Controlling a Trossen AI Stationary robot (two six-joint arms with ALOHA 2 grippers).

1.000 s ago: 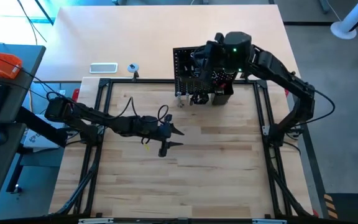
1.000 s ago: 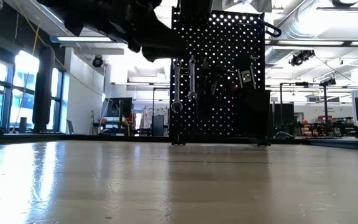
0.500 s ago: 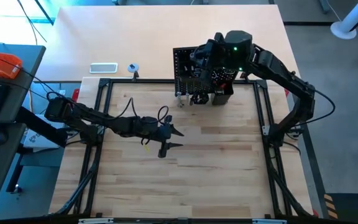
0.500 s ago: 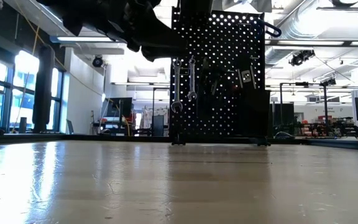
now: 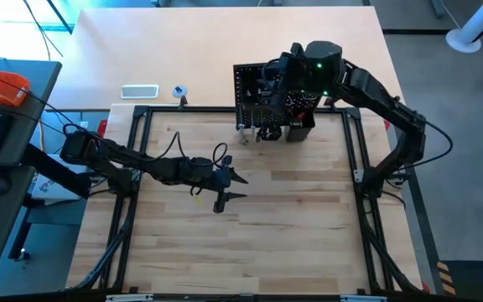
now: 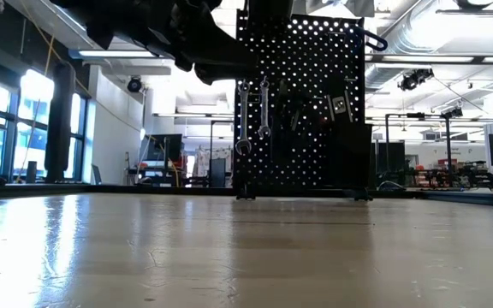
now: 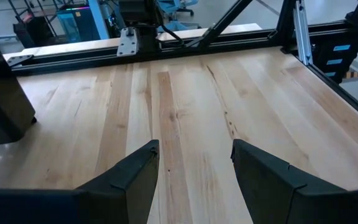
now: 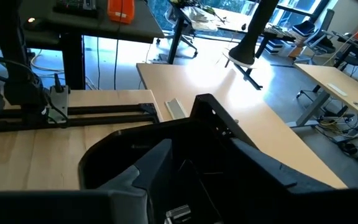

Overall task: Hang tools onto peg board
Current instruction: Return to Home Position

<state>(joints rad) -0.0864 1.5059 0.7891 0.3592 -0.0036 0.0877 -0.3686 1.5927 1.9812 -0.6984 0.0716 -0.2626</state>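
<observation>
The peg board [image 5: 262, 96] stands upright at the table's far side, right of the middle; in the low view [image 6: 302, 103] it is a black panel dotted with holes. Two silver wrenches [image 6: 243, 120] [image 6: 264, 107] hang from hooks on its left part, and darker tools [image 6: 336, 107] hang further right. A small black bin [image 5: 301, 127] sits on its front. My right gripper [image 5: 272, 84] is over the board's top edge, and its own body hides what lies under it. My left gripper [image 5: 236, 186] is open and empty above the bare table's middle [image 7: 194, 168].
A black metal frame [image 5: 141, 113] runs round the wooden table top. Beyond its far rail lie a white flat rectangle [image 5: 139, 91] and a small tape roll [image 5: 179, 91]. Bare wood [image 5: 292, 226] lies in front of the board and to the right of my left gripper.
</observation>
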